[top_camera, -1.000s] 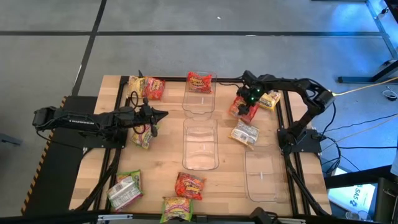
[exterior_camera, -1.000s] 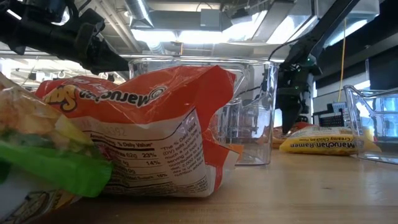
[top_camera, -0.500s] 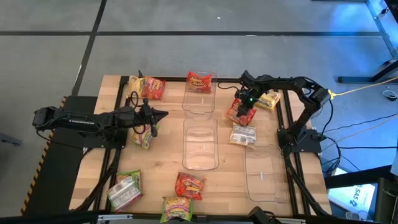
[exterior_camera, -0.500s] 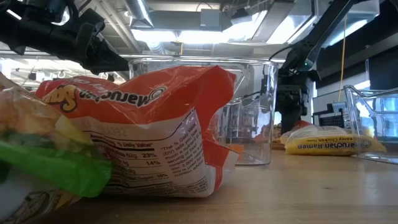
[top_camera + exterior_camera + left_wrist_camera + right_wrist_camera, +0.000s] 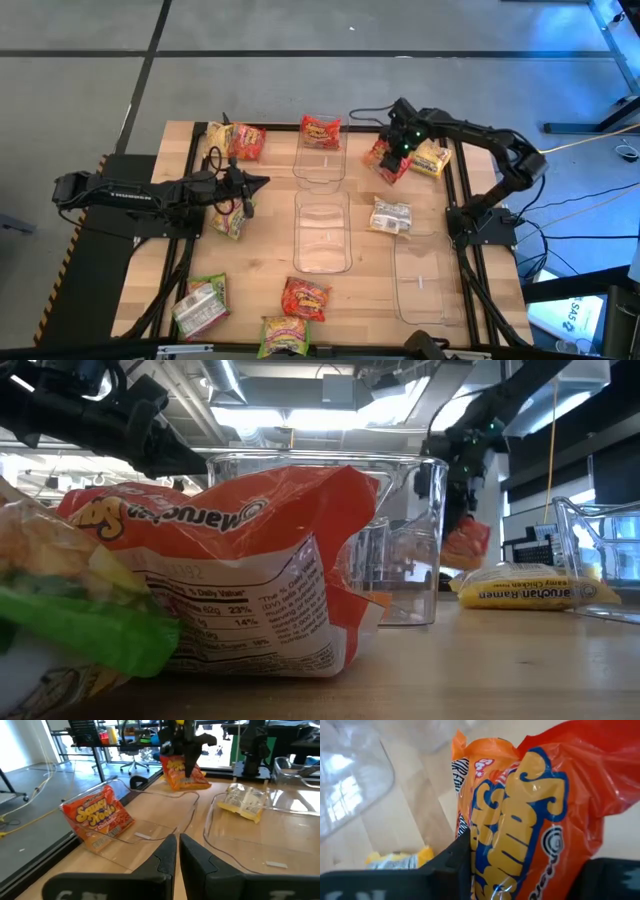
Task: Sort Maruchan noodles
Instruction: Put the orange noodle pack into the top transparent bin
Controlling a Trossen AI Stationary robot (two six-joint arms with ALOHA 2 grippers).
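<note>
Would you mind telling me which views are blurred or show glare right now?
Low view: the nearest orange packet is soft and oversized, and the ceiling lights blow out. Right wrist view: the red packet between the right gripper's fingers fills the picture, blurred. Left wrist view: bright windows behind, bins glinting. High view: even light, sharp.

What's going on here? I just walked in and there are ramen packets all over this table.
The robot is sorting noodle packets into clear bins. The right gripper is shut on a red packet and holds it clear of the table, near the far right. One red packet already leans in the far bin; the middle bin and right bin look empty. The left gripper is shut and empty above the table's left side. Other packets lie scattered around.
</note>
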